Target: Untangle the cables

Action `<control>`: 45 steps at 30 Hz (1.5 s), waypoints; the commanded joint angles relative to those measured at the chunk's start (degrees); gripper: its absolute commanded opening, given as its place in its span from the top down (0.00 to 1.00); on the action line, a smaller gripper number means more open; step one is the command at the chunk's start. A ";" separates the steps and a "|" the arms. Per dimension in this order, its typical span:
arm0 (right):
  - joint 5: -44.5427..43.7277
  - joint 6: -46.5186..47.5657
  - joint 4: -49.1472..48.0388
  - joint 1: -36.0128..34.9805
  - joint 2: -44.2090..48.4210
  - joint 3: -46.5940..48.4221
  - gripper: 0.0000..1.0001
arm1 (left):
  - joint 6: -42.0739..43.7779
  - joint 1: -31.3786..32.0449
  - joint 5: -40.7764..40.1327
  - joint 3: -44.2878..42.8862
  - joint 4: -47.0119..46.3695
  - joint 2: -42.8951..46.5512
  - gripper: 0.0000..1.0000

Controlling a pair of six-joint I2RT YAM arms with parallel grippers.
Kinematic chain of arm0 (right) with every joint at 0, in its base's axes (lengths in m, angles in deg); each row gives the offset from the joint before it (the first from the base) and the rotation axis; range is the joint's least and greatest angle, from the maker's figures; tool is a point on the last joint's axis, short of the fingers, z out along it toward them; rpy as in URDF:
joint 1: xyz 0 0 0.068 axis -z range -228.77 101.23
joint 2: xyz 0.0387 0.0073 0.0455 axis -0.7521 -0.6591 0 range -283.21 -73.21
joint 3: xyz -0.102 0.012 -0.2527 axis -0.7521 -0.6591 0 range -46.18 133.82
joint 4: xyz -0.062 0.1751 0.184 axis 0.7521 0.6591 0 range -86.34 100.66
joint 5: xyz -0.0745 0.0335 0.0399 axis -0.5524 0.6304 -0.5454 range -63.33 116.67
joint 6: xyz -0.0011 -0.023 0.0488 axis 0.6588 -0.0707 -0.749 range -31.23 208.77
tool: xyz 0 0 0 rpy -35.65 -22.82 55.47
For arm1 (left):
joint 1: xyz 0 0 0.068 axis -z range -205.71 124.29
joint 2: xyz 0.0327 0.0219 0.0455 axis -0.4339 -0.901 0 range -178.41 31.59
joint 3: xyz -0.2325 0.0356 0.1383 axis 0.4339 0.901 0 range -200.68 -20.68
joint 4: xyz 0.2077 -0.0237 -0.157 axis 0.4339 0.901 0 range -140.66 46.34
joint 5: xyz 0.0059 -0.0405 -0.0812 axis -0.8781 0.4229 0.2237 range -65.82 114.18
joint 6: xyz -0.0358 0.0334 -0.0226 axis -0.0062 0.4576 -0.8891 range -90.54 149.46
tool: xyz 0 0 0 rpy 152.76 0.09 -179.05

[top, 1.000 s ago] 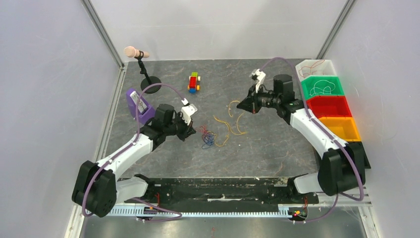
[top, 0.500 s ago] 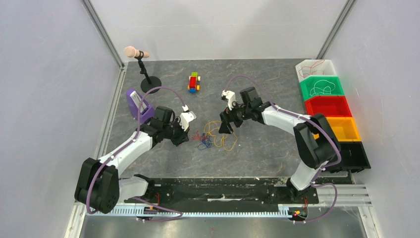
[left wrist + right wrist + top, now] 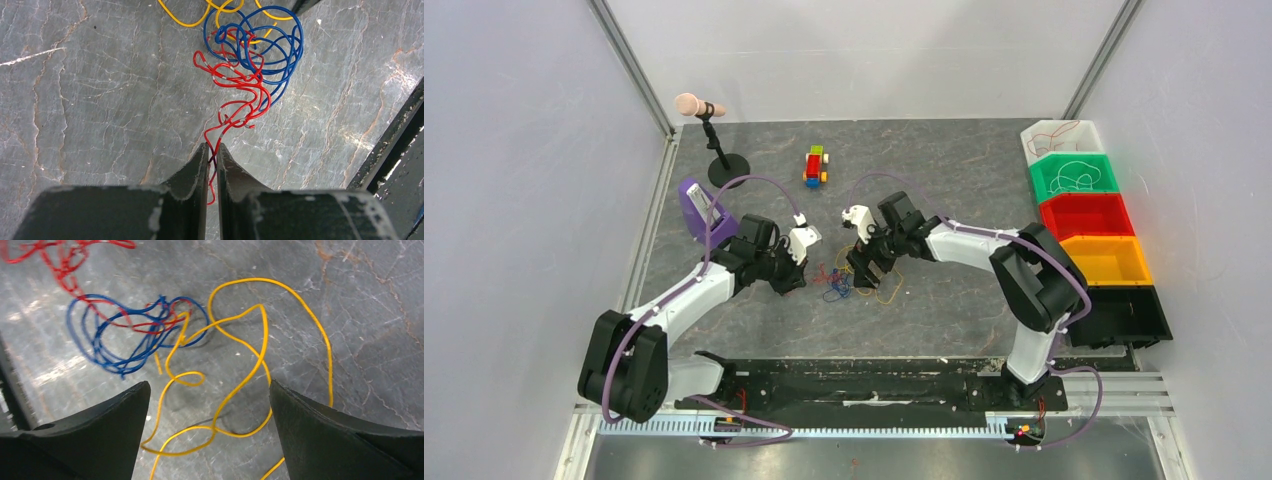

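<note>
Partly hidden: red cable [image 3: 239, 82] end inside left fingers [image 3: 192, 174]; yellow cable [image 3: 263, 332] cropped.

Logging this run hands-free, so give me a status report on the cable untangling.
Left gripper shut on red cable. Right gripper open over yellow cable. Blue cable tangled with both. Toy car well clear.
</note>
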 commanded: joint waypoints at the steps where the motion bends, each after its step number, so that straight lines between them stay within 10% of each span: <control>1: -10.87 3.25 -3.30 -0.58 -2.87 3.16 0.13 | 1.42 -0.13 1.26 -1.64 -1.60 0.28 0.84; 9: -18.99 5.82 -2.07 0.08 -0.81 2.38 1.00 | 5.10 -0.33 -3.89 -1.28 1.66 1.38 0.92; 29: -6.75 5.24 9.48 26.13 19.23 18.90 1.00 | 15.02 -4.07 -7.74 0.94 4.28 -0.76 0.98; 37: -2.88 8.39 20.55 34.51 23.75 30.74 1.00 | 11.18 -3.99 -2.00 -3.26 5.48 1.95 0.33; 45: 2.30 20.19 38.28 51.14 23.43 35.82 1.00 | 6.47 -3.99 -1.21 -8.89 4.67 1.44 0.27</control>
